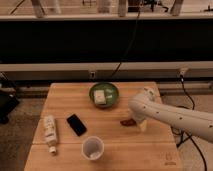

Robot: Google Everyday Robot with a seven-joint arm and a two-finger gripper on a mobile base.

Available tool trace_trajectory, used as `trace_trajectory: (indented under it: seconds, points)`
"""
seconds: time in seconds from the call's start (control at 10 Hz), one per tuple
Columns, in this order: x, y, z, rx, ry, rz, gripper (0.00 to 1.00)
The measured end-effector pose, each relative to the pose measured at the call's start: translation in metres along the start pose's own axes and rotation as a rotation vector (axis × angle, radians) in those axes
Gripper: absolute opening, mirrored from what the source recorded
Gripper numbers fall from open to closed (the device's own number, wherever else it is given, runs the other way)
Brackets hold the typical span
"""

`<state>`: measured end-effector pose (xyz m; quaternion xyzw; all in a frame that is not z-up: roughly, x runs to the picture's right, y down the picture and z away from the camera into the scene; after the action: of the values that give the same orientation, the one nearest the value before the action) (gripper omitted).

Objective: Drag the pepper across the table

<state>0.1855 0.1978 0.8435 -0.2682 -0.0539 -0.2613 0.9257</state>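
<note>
The small dark red pepper (127, 122) lies on the light wooden table (65, 93), right of centre. My white arm reaches in from the right and bends down over it. My gripper (140, 123) is at the arm's end, right beside the pepper's right end, mostly hidden by the arm's elbow. Part of the pepper is covered by the arm.
A green bowl (104, 94) with a white object inside stands behind the pepper. A flat black phone (76, 124) lies left of centre. A white bottle (49, 133) lies near the left edge. A clear plastic cup (92, 147) stands near the front edge.
</note>
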Motion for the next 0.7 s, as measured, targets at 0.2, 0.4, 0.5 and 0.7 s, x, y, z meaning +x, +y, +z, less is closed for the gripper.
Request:
trace_trajectory:
  seconds: [0.2, 0.4, 0.5, 0.7]
  points:
    - [0.0008, 0.0010, 0.0025, 0.007, -0.006, -0.006, 0.80]
    - [-0.0010, 0.0018, 0.0058, 0.015, -0.014, -0.017, 0.77]
    - [-0.0010, 0.0023, 0.0074, 0.018, -0.016, -0.023, 0.67]
    - [-0.0004, 0.0031, 0.0090, 0.022, -0.017, -0.030, 0.49]
